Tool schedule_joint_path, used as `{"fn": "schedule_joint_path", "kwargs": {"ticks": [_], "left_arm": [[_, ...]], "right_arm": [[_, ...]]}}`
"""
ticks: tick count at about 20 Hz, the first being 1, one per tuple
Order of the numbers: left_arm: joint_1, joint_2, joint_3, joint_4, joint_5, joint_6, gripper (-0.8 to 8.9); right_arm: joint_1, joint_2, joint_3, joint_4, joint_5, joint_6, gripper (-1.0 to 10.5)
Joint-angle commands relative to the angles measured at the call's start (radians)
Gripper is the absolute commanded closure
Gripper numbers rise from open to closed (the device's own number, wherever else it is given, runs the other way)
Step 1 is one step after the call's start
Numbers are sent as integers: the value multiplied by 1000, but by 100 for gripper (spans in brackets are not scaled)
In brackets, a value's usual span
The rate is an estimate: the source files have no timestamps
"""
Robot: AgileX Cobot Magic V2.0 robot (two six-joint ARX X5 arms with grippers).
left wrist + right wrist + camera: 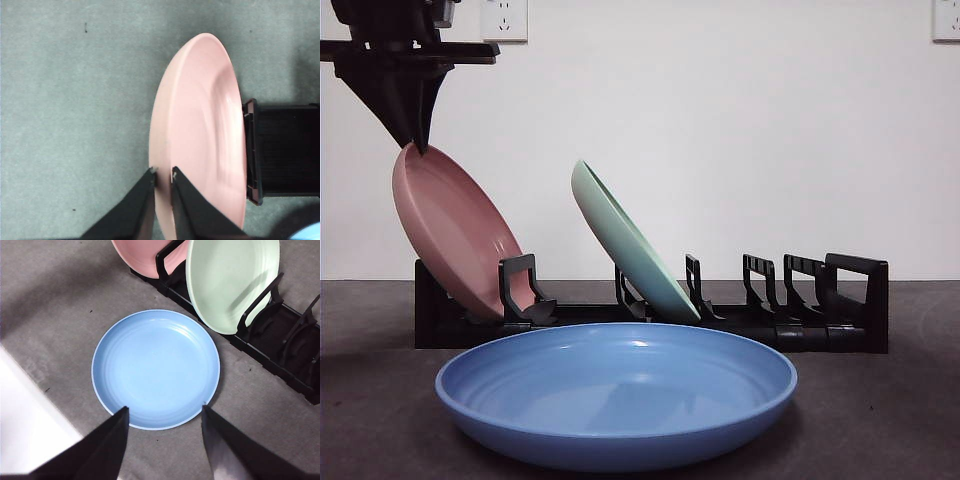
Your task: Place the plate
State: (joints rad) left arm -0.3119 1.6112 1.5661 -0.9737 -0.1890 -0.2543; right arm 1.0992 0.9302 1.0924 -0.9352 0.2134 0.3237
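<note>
Pink is the colour in hand: in the front view the pink plate (455, 235) leans in the end slot of the black rack (840, 300), at about nine o'clock from the rack's middle, its lower edge down behind the first pair of posts. A dark tool (418, 140) comes in from about eleven o'clock and pinches the plate's top rim. A mint-green plate (625, 245) leans in a slot nearer the middle, and several slots toward three o'clock hold nothing. A blue plate (615, 395) lies flat on the dark worktop (880, 420) in front of the rack, at six o'clock.

From the left wrist, the left tool (163, 175) is nearly closed, its two jaws clamped on the pink plate's (197, 130) rim with only the rim's thickness between them. The plate's far edge meets the end of the rack (282, 150), with grey worktop (75, 100) beyond.

From the right wrist, the right tool (165, 412) is part open and grips nothing; it hangs above the blue plate (155, 370), its jaws near the rim at about seven and five o'clock without touching. The pink plate (142, 255) and mint-green plate (230, 282) stand in the rack (295, 355) at about one o'clock.

My judgement: the pink plate has only just been gripped in its slot and is about to be lifted out. The green one is still in the rack. The blue plate is out of the rack.
</note>
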Motion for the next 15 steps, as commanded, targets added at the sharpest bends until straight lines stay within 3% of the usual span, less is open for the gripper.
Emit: {"fn": "schedule_joint_path", "kwargs": {"ticks": [1,8,15], "left_arm": [[-3,25,30,16,-4,16,794],[-3,25,75,-1,-58,56,798],[-2,23,307,-236,-221,129,798]], "right_arm": [[11,9,16,6,6,21,718],[11,9,16,6,31,29,718],[11,8,16,7,31,35,718]]}}
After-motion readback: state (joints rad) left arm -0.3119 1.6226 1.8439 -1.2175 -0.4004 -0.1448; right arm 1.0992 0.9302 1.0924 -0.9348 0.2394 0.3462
